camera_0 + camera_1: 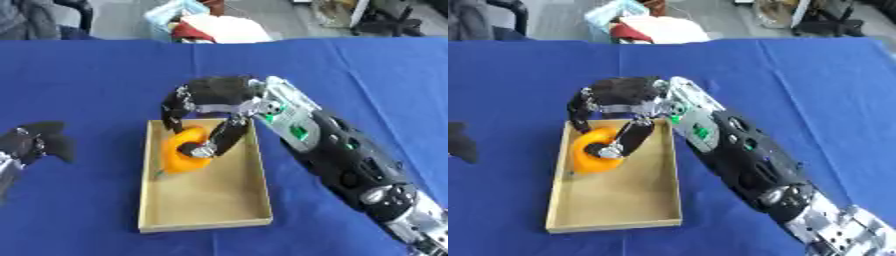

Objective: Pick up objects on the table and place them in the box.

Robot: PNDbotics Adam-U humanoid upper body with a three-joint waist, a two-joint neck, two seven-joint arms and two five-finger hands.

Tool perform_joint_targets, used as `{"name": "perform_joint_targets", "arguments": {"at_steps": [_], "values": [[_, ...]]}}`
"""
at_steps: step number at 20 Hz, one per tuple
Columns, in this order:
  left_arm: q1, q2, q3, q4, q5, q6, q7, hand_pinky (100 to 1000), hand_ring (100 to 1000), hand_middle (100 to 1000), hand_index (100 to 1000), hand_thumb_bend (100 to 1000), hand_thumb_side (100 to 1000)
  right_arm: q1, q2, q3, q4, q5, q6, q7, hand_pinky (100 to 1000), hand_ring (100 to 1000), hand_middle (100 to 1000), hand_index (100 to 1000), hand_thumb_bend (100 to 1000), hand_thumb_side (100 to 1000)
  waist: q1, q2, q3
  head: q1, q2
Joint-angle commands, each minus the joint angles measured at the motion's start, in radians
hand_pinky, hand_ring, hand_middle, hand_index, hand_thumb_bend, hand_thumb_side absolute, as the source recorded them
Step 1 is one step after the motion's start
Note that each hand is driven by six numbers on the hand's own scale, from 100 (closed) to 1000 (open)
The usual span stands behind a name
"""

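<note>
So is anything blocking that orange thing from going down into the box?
Nothing visible. The right hand holds the round orange object in its curled fingers, directly over the shallow tan cardboard box, whose floor beneath looks bare.

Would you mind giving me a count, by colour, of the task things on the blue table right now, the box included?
Orange: 1, the orange object, held over the box in the curled fingers of the right hand.
Tan: 1, the box, with nothing else showing inside.
Total: 2.
The left hand holds nothing.
</note>
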Motion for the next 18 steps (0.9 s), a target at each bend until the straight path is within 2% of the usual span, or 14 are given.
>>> {"name": "perform_joint_targets", "arguments": {"at_steps": [1,3,4,5,6,8,9,11,12,13,14,16,18], "values": [[-0.009,0.015,0.000,-0.019,-0.002,-0.001,-0.003,741,591,623,847,112,1000,-0.012,-0.001,-0.007,0.002,0.030,-0.045,0.025,730,704,657,479,100,208,0.005,-0.017,-0.003,0.001,0.000],[-0.009,0.014,0.000,-0.018,-0.002,0.000,-0.003,741,591,623,847,113,1000,-0.011,-0.007,-0.010,0.003,0.046,-0.049,0.020,737,720,679,590,100,211,0.004,-0.019,-0.005,0.001,0.001],[-0.008,0.014,0.000,-0.018,-0.002,0.000,-0.004,741,590,623,847,113,1000,-0.013,-0.013,-0.011,0.002,0.054,-0.049,0.020,743,732,696,691,100,214,0.004,-0.020,-0.006,0.002,0.002],[-0.007,0.014,0.000,-0.017,-0.003,0.000,-0.004,741,590,623,847,113,1000,-0.014,-0.018,-0.013,0.000,0.061,-0.049,0.020,743,732,696,691,100,214,0.004,-0.020,-0.007,0.002,0.002],[-0.006,0.014,0.000,-0.017,-0.004,0.001,-0.004,741,590,622,846,114,1000,-0.016,-0.027,-0.015,-0.003,0.069,-0.049,0.022,755,751,724,798,100,226,0.004,-0.021,-0.009,0.003,0.002],[-0.003,0.014,0.001,-0.015,-0.006,0.002,-0.003,740,589,622,846,114,1000,-0.020,-0.047,-0.020,-0.012,0.087,-0.045,0.037,770,775,753,867,100,252,0.003,-0.022,-0.014,0.004,0.004],[-0.002,0.013,0.002,-0.015,-0.007,0.002,-0.002,740,589,622,846,114,1000,-0.021,-0.058,-0.021,-0.017,0.094,-0.044,0.048,771,777,756,874,100,306,0.003,-0.023,-0.016,0.005,0.005],[0.000,0.014,0.003,-0.014,-0.009,0.002,-0.001,740,589,621,846,114,1000,-0.022,-0.078,-0.024,-0.028,0.101,-0.041,0.070,781,793,775,901,100,616,0.003,-0.023,-0.021,0.007,0.005],[0.000,0.014,0.004,-0.014,-0.010,0.002,0.000,740,589,621,846,115,1000,-0.022,-0.088,-0.025,-0.035,0.101,-0.040,0.079,782,796,779,905,100,723,0.003,-0.023,-0.023,0.008,0.006],[0.001,0.014,0.004,-0.014,-0.011,0.002,0.001,740,589,621,846,115,1000,-0.022,-0.099,-0.027,-0.042,0.099,-0.038,0.086,783,798,781,905,100,781,0.003,-0.023,-0.025,0.008,0.007],[0.002,0.014,0.005,-0.014,-0.012,0.002,0.001,740,589,621,846,115,1000,-0.022,-0.109,-0.029,-0.049,0.095,-0.036,0.090,785,800,784,906,100,878,0.003,-0.022,-0.027,0.009,0.008],[0.003,0.014,0.005,-0.013,-0.014,0.002,0.001,740,589,621,846,114,1000,-0.024,-0.132,-0.033,-0.068,0.082,-0.030,0.093,788,803,788,907,100,957,0.003,-0.022,-0.029,0.009,0.009],[0.004,0.014,0.005,-0.013,-0.016,0.002,0.002,740,588,620,846,114,1000,-0.029,-0.159,-0.039,-0.094,0.063,-0.022,0.091,791,806,791,906,100,968,0.004,-0.022,-0.032,0.010,0.010]]}}
